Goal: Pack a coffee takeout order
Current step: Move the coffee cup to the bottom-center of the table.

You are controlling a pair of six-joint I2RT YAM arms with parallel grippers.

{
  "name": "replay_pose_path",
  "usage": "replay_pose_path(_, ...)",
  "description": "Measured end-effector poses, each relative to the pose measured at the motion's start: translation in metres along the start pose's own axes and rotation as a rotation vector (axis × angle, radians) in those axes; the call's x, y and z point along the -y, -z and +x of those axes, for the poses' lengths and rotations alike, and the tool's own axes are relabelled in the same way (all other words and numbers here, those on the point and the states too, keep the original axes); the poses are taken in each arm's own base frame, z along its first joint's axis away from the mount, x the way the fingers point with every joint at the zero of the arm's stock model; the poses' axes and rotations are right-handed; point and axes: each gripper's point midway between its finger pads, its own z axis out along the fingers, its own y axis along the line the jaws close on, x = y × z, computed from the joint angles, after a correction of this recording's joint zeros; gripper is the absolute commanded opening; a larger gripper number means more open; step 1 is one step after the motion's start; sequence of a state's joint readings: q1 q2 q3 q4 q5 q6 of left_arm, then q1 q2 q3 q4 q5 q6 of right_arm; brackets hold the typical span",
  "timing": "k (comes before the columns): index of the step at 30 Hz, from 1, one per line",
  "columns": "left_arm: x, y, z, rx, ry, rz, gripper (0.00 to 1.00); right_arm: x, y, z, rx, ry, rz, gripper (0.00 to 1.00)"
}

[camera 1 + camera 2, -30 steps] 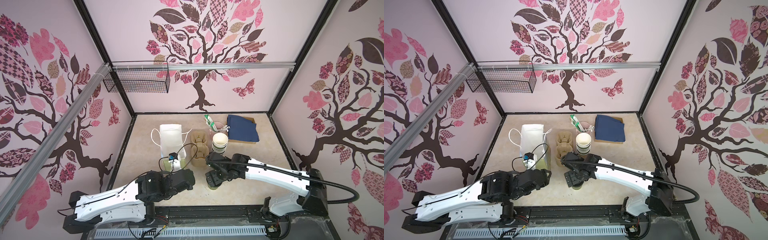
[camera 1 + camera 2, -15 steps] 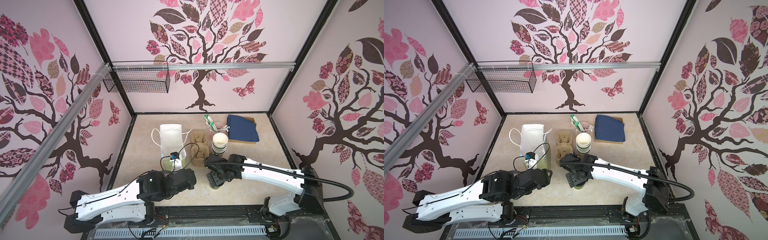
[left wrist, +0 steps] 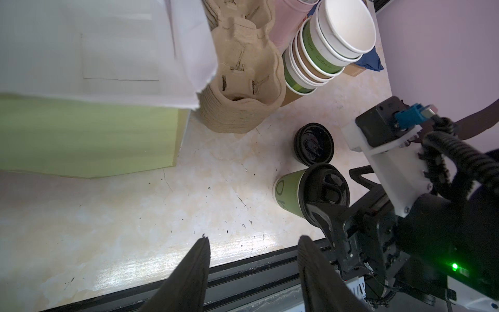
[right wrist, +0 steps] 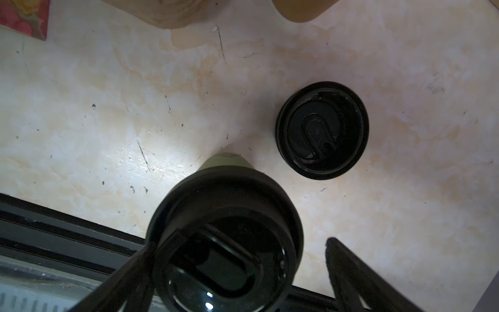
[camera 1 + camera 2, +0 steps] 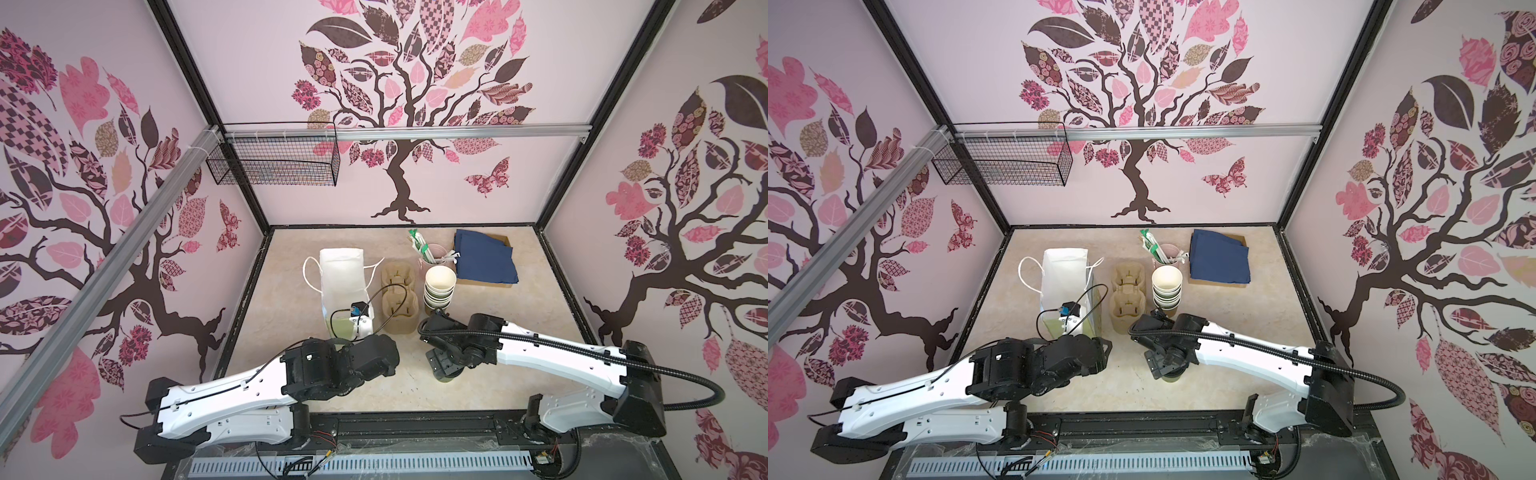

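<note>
- The olive-green paper cup (image 3: 287,193) with its black round lid (image 4: 226,243) stands upright near the front edge of the marbled beige tabletop (image 5: 291,332). It is not yet in the carrier.
- The right gripper (image 4: 241,241) straddles it from above with jaws spread wide. One finger crosses the lid's rim and the other stands clear, so nothing is clamped.
- The step in hand looks like grasping the cup. The next move calls for sinking to the paper wall below the lid and closing gently. The cup then goes to the tan moulded-pulp two-cup carrier (image 5: 399,303).
- A loose black lid (image 4: 321,129) lies just beside the cup.
- The left gripper (image 3: 253,239) hovers with jaws apart and empty, near the pale green white-handled paper bag (image 5: 343,274).
- The navy napkin (image 5: 484,257) lies at the back, beyond a stack of lidless white-lined cups (image 5: 439,286).
- In both top views the right wrist hides most of the cup. Whether that finger touches the lid I cannot tell.
</note>
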State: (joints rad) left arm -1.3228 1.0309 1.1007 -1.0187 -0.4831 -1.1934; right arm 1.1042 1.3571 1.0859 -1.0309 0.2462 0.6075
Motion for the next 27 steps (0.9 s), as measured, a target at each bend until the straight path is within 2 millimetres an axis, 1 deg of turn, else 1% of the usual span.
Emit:
replay_pose_path(3, 0.006, -0.002, 0.002, -0.014, -0.018, 0.014, 0.56, -0.003, 0.004, 0.004, 0.006, -0.002, -0.048, 1.00)
replay_pose_path(5, 0.013, -0.004, 0.004, -0.026, -0.028, 0.029, 0.56, -0.007, 0.011, 0.005, 0.036, -0.015, -0.113, 1.00)
replay_pose_path(7, 0.022, -0.007, 0.007, -0.048, -0.036, 0.048, 0.56, -0.009, 0.025, 0.005, 0.084, -0.031, -0.185, 1.00)
replay_pose_path(10, 0.036, -0.015, 0.015, -0.085, -0.041, 0.074, 0.55, -0.008, 0.050, 0.000, 0.169, -0.056, -0.268, 1.00)
replay_pose_path(12, 0.042, -0.021, 0.021, -0.110, -0.046, 0.079, 0.54, -0.006, 0.059, -0.001, 0.196, -0.066, -0.293, 0.99)
replay_pose_path(14, 0.045, -0.025, 0.026, -0.127, -0.048, 0.081, 0.54, -0.008, 0.059, 0.001, 0.188, -0.065, -0.302, 0.99)
replay_pose_path(18, 0.051, -0.023, 0.028, -0.141, -0.017, 0.109, 0.52, -0.015, 0.047, 0.004, 0.133, -0.071, -0.293, 0.98)
replay_pose_path(21, 0.059, -0.023, 0.035, -0.167, 0.014, 0.135, 0.49, -0.012, 0.049, 0.001, 0.128, -0.116, -0.312, 0.94)
replay_pose_path(23, 0.063, -0.026, 0.045, -0.192, 0.027, 0.145, 0.47, -0.003, 0.051, -0.003, 0.125, -0.182, -0.335, 0.92)
replay_pose_path(24, 0.064, -0.028, 0.051, -0.207, 0.035, 0.142, 0.46, 0.005, 0.052, -0.006, 0.130, -0.226, -0.347, 0.92)
replay_pose_path(27, 0.060, -0.039, 0.070, -0.248, 0.059, 0.116, 0.44, 0.027, 0.055, -0.008, 0.154, -0.342, -0.380, 0.92)
